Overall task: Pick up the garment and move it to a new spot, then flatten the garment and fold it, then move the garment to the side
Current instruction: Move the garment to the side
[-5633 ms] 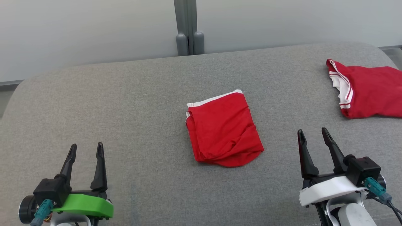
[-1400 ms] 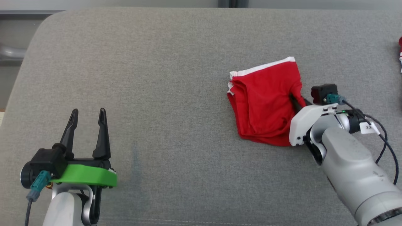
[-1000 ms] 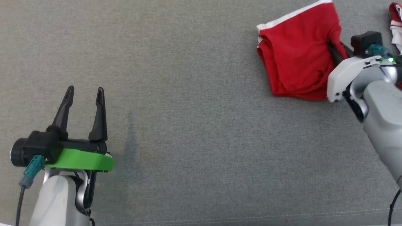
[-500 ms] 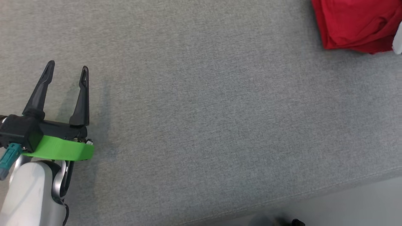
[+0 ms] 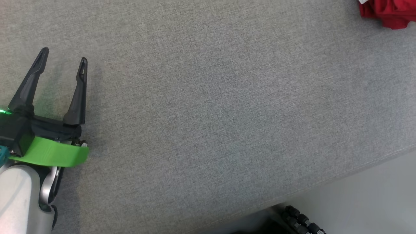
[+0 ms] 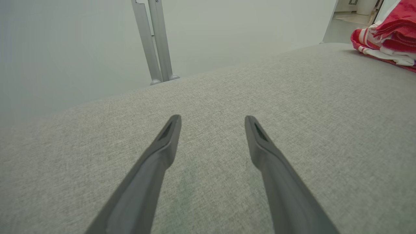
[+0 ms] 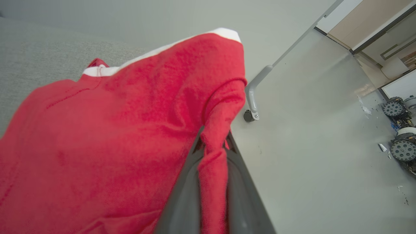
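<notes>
The garment (image 7: 123, 123) is red with a white trim, and it hangs in folds over most of the right wrist view. My right gripper (image 7: 215, 136) is shut on a bunched fold of it, with red cloth pinched between the two dark fingers. At the top right corner of the head view a small part of the red cloth (image 5: 388, 13) lies on the grey cushion (image 5: 208, 113). My left gripper (image 5: 63, 55) hovers open over the cushion at the left, far from the cloth. Nothing sits between its fingers (image 6: 162, 152).
A red and white striped pile of cloth (image 6: 390, 35) lies at the cushion's far right. The cushion's front edge (image 5: 341, 178) runs diagonally at the lower right, with pale floor and a black wheeled part (image 5: 302, 221) beyond. A grey post (image 6: 156, 42) stands behind the cushion.
The head camera has swung, so the garment has slid to the picture's top right corner and my right arm has left that view. My right gripper has closed on the cloth; my left one is still open.
</notes>
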